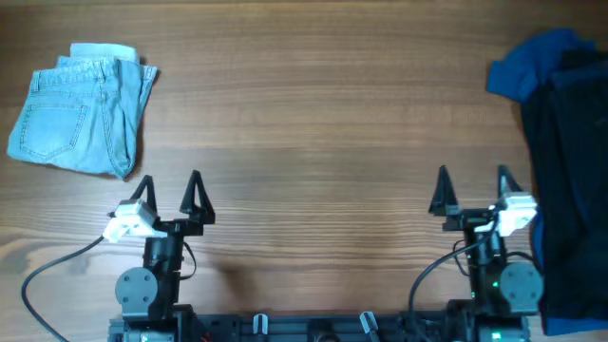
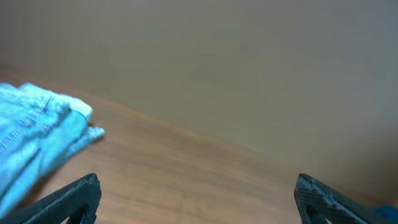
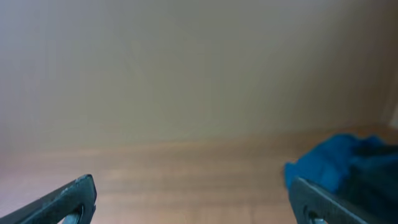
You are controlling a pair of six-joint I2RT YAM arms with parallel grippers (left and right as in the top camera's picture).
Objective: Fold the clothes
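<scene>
Folded light-blue denim shorts [image 1: 81,122] lie at the far left of the wooden table; they also show in the left wrist view [image 2: 34,137]. A royal-blue garment [image 1: 532,65] and a dark navy or black garment [image 1: 570,190] lie heaped at the right edge; the blue one shows in the right wrist view [image 3: 336,165]. My left gripper [image 1: 171,190] is open and empty near the front, just below the denim shorts. My right gripper [image 1: 472,192] is open and empty near the front, just left of the dark pile.
The wooden table [image 1: 323,123] runs between the two piles. Arm bases and cables sit along the front edge [image 1: 313,323].
</scene>
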